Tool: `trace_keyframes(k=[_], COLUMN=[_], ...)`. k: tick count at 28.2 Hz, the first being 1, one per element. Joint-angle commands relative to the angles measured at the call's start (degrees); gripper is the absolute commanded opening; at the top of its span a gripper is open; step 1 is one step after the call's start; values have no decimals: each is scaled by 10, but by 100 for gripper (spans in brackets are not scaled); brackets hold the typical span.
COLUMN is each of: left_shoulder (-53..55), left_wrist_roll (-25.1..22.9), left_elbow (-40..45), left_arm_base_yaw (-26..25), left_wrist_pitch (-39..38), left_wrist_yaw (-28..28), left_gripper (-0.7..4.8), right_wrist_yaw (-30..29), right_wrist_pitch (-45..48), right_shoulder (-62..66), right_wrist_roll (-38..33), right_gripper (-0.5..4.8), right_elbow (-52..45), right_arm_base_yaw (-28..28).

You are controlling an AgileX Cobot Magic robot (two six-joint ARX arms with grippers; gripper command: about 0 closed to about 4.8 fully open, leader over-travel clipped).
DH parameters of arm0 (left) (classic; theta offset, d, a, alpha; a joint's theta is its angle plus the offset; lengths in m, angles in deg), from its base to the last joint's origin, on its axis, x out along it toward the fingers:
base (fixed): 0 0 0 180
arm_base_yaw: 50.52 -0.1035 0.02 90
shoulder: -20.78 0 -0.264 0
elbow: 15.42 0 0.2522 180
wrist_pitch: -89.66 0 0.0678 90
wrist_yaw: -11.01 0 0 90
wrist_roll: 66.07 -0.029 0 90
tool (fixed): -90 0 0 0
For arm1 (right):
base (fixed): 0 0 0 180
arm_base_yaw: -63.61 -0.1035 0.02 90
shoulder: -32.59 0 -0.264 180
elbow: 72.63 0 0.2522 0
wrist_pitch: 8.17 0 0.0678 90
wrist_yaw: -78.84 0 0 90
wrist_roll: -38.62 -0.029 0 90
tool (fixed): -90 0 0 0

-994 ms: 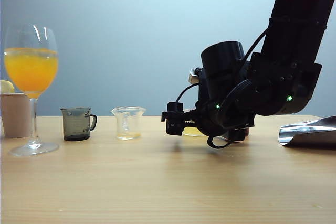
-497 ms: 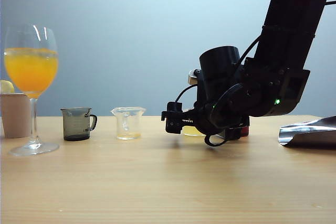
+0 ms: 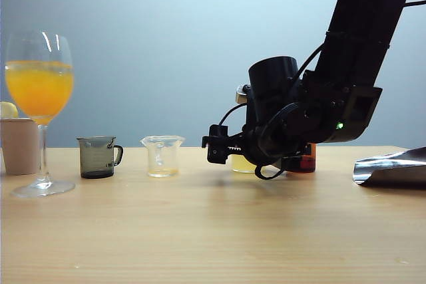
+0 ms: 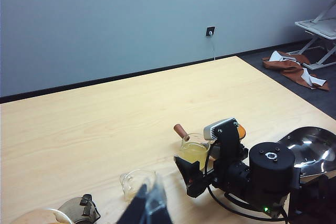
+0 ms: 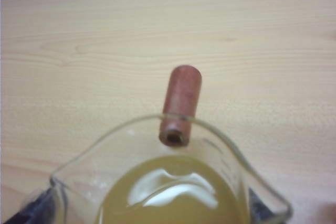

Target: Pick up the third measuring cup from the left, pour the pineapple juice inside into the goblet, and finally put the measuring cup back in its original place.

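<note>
The third measuring cup stands on the table, mostly hidden behind my right gripper. It is a clear flared cup with a short brown handle, and it holds pale yellow-green pineapple juice. My right gripper is open, with a dark finger on each side of the cup's body. The goblet stands at the far left, half full of cloudy orange drink. My left gripper hovers high over the left cups, with its fingers together and nothing in them.
From the left I see a beige cup, a dark grey measuring cup and a near-empty clear cup. An amber cup stands behind the right wrist. A shiny metal bowl lies at the right edge.
My right arm has shifted slightly left and its wrist has risen a little, uncovering the amber cup behind it. The gripper stays open around the third cup. No cup has moved.
</note>
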Motion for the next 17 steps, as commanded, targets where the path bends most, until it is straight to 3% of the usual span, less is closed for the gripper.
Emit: trace_keyframes(k=[1, 17], left_shoulder=[-2, -2], left_wrist_roll=[-3, -3], left_elbow=[-3, -3], left_arm_base_yaw=[-1, -1], left_wrist_pitch=[8, 8], left_wrist_yaw=[3, 3], left_gripper=[-6, -6], right_wrist_yaw=[0, -2], right_wrist_pitch=[5, -7], right_shoulder=[5, 15], right_wrist_roll=[-2, -4], right_gripper=[479, 470], right_elbow=[8, 22], right_arm_base_yaw=[0, 15])
